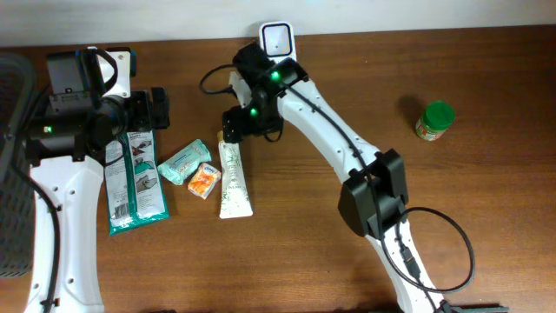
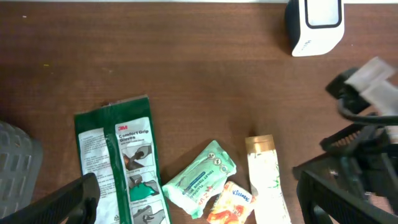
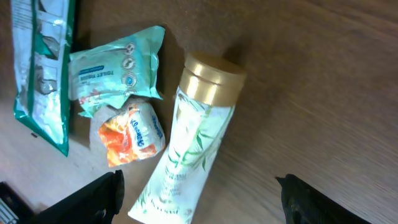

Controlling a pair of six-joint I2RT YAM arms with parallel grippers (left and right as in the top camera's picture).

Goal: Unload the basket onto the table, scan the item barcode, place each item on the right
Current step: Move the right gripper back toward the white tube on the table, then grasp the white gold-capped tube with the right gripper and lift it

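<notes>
While its crimped tail points at the near edge, the tube (image 1: 234, 183) lies flat, gold cap toward the white scanner (image 1: 276, 39), its long axis running far to near. It rests on the brown wood-grain bench (image 1: 486, 217), just beside an orange sachet (image 1: 203, 181). Its body is white with green leaves. The right jaws stand wide over it, gripping nothing; the left jaws are wide too.
</notes>
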